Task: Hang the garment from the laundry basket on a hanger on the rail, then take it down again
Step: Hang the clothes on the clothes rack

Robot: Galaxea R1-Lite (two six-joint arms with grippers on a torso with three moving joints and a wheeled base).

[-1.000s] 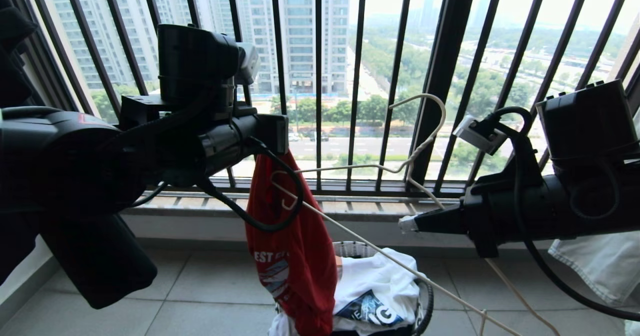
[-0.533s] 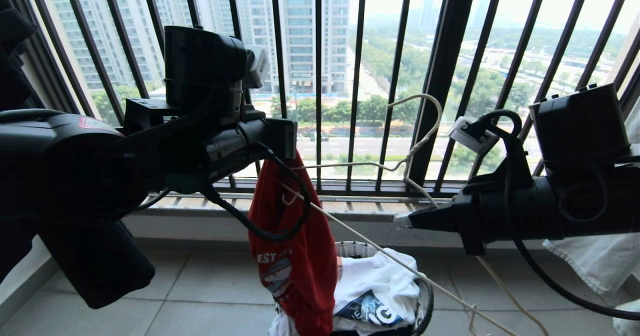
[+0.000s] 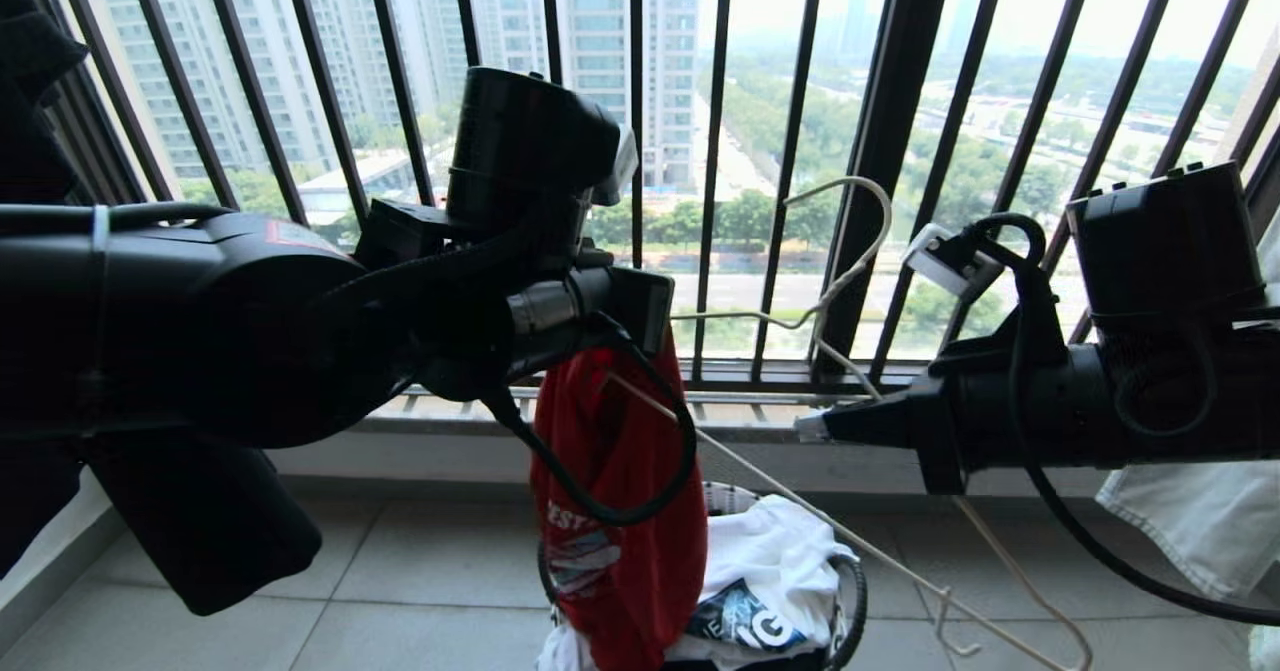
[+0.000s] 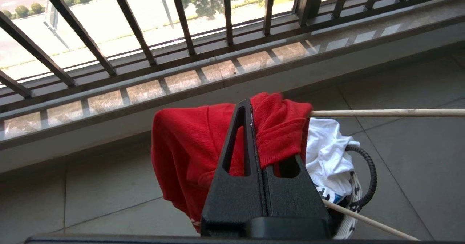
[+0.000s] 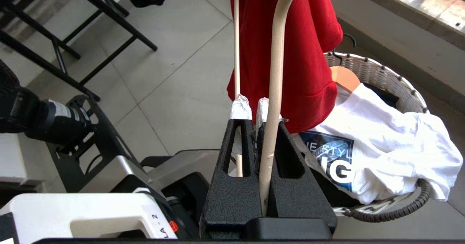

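Here two claws grip: left (image 4: 254,127) one red garment (image 4: 181,146), right (image 5: 254,109) seemingly one hanger (image 5: 276,73)

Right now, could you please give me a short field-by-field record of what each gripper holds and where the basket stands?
left gripper: shut on the red T-shirt, which hangs down over the basket
right gripper: shut on the cream hanger
hanger: tilted, one arm tip at the T-shirt's top
laundry basket: on the tiled floor below both grippers
basket contents: white printed T-shirt
backdrop: black window railing
rail: not in view
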